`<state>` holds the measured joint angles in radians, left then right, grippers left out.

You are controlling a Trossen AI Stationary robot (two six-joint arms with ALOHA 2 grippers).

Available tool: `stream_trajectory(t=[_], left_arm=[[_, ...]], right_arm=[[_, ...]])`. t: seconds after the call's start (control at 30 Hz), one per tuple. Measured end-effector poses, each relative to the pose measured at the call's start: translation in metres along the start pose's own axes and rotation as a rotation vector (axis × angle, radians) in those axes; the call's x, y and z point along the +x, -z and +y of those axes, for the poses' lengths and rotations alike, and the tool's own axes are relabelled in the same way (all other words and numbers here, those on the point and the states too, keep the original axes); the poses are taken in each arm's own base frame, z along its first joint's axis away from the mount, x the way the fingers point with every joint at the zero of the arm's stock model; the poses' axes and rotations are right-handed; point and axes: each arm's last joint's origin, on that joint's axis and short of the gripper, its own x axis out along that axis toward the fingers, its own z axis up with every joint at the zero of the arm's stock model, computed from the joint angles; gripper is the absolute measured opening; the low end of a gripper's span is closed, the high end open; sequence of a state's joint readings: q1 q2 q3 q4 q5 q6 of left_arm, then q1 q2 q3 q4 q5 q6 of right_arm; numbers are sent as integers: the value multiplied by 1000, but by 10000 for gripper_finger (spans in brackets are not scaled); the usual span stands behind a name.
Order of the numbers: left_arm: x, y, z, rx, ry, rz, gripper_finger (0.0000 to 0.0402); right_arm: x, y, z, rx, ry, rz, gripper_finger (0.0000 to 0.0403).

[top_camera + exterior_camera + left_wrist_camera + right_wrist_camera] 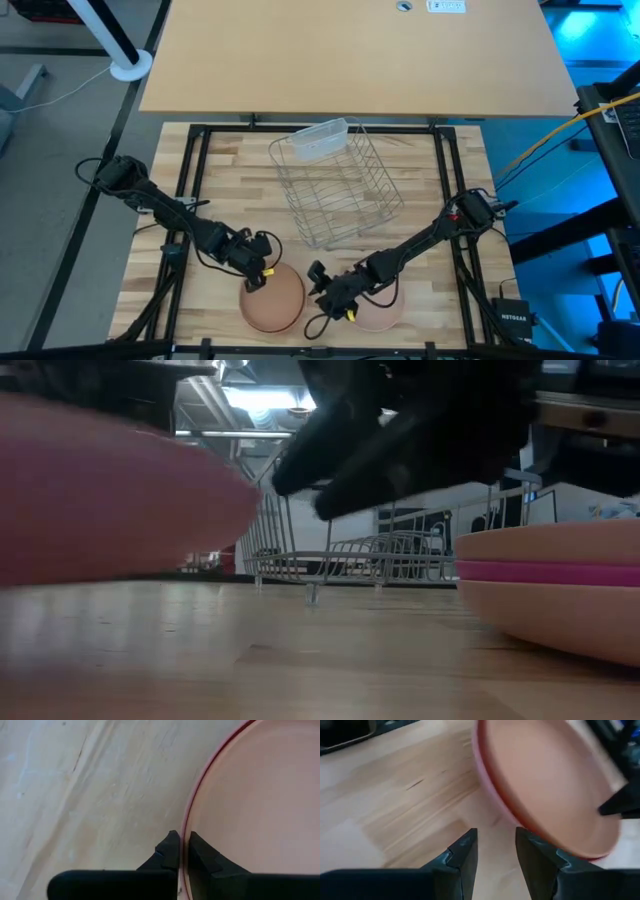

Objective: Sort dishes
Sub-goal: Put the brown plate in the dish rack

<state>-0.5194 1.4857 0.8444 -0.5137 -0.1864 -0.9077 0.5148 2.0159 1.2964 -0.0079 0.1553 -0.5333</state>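
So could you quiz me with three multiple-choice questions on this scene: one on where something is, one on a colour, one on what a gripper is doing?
1. Where is the wire rack?
A. At the table's near edge
B. Mid-table, beyond the plates
C. On the floor

2. What colour is the band in the plate stack in the low view?
A. Green
B. Blue
C. Magenta

3. What is the left gripper doing?
A. Pinching a plate's rim
B. Hanging open over the rack
C. Holding the tub

Answers:
1 B: the high view shows the rack at mid-table, with the orange plate nearer the front.
2 C: a magenta plate lies between two peach ones.
3 A: the left wrist view shows its fingers shut on the rim; the right gripper stands open beside it, holding nothing.
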Motion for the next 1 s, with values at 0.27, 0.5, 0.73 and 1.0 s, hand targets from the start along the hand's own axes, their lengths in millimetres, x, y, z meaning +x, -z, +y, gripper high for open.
stream_trajectory(t=[0.27, 0.5, 0.73, 1.0], left_arm=[[0, -1, -1, -4, 8, -5, 6], [0, -1, -1, -6, 12, -9, 5], [0, -2, -2, -7, 22, -16, 5], [0, -2, -2, -5, 21, -14, 6]], right_arm=[[-1, -7, -5, -50, 76, -55, 137], [-1, -7, -5, -136, 80, -53, 137], [-1, -7, -6, -250, 118, -23, 137], [-2, -13, -10, -366, 149, -27, 137]])
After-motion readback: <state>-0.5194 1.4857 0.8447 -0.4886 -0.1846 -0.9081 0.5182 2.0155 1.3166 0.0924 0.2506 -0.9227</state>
